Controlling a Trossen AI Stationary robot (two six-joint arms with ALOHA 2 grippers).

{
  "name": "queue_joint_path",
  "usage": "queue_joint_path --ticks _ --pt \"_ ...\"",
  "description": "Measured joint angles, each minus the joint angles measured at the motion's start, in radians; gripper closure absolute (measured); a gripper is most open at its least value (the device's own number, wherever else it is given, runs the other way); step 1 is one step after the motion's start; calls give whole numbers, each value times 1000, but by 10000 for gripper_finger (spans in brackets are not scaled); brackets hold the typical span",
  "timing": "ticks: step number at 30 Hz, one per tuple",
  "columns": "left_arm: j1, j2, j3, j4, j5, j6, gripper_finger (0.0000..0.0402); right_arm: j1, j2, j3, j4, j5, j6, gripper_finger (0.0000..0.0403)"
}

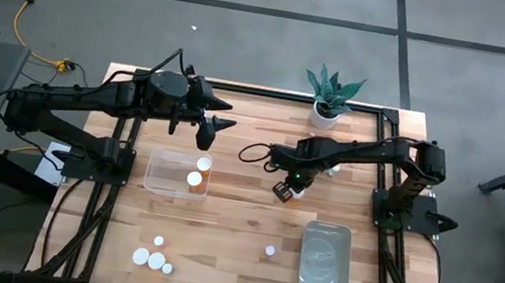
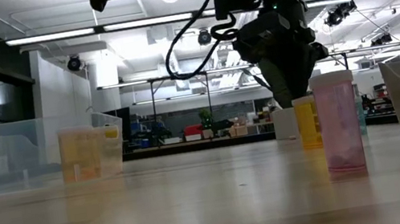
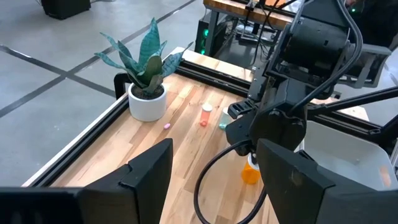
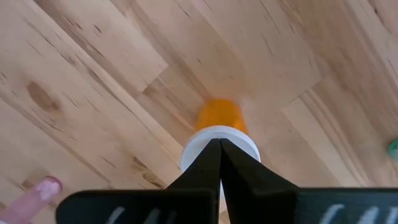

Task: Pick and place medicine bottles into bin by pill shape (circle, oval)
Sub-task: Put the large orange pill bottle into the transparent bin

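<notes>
An orange medicine bottle with a white cap (image 4: pixel 219 140) stands upright on the wooden table; it also shows in the left wrist view (image 3: pixel 250 173) and the low view (image 2: pixel 307 122). My right gripper (image 4: pixel 220 144) is shut and points down right above that cap; it shows near the table's middle in the high view (image 1: pixel 286 190). My left gripper (image 3: pixel 214 180) is open and empty, raised over the far left of the table (image 1: pixel 217 128). Two bottles (image 1: pixel 198 171) stand in the clear bin (image 1: pixel 158 186). My right gripper's shut fingertips (image 4: pixel 219 155) stand over the middle of the bottle's white cap (image 4: pixel 193 149), coming from above. I cannot tell whether they touch it. The bottle stands upright with its base on the table.
A pale bin (image 1: pixel 323 273) sits near right. One bottle (image 1: pixel 269 251) stands beside it, several more (image 1: pixel 155 259) at the near left. A pink bottle (image 2: pixel 339 125) stands close in the low view. A potted plant (image 1: pixel 329 101) is at the far edge, small bottles (image 3: pixel 206 115) near it.
</notes>
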Motion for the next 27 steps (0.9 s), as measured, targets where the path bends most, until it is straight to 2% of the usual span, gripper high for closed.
queue_joint_path --ticks 8,16,27 --pt "0 0 0 0 0 0 181 0 4 -2 1 0 -3 403" --pt "0 0 0 0 0 0 181 1 -61 -9 -27 -2 16 403" --pt "0 0 0 0 -1 -5 181 22 -56 -9 -56 -12 10 403"
